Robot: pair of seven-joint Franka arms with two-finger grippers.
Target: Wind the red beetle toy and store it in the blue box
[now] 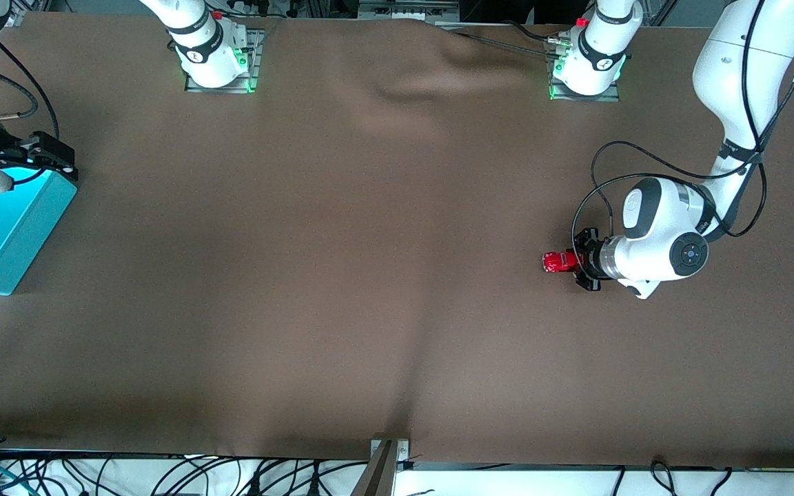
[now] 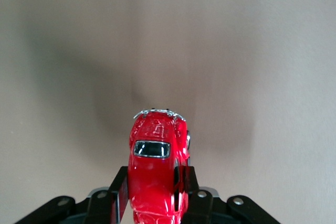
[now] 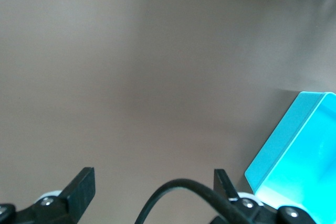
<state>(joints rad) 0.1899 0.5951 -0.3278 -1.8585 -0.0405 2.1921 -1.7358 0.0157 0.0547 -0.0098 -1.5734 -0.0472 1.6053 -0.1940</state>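
Observation:
The red beetle toy (image 1: 560,262) is a tiny glossy car with dark windows, held low over the brown cloth toward the left arm's end of the table. My left gripper (image 1: 574,262) points nearly straight down and is shut on the toy's sides. In the left wrist view the toy (image 2: 155,156) sticks out from between the black fingers (image 2: 119,190) of that gripper (image 2: 156,176). The blue box (image 1: 4,227) sits at the right arm's end of the table. My right gripper (image 1: 59,160) waits open over the box's edge, empty (image 3: 153,176), with the box (image 3: 299,145) beside it.
A brown cloth (image 1: 369,241) covers the table and has a wrinkle (image 1: 404,89) near the arm bases. Loose cables (image 1: 163,475) hang along the edge nearest the front camera. A black cable (image 3: 178,195) loops between the right gripper's fingers.

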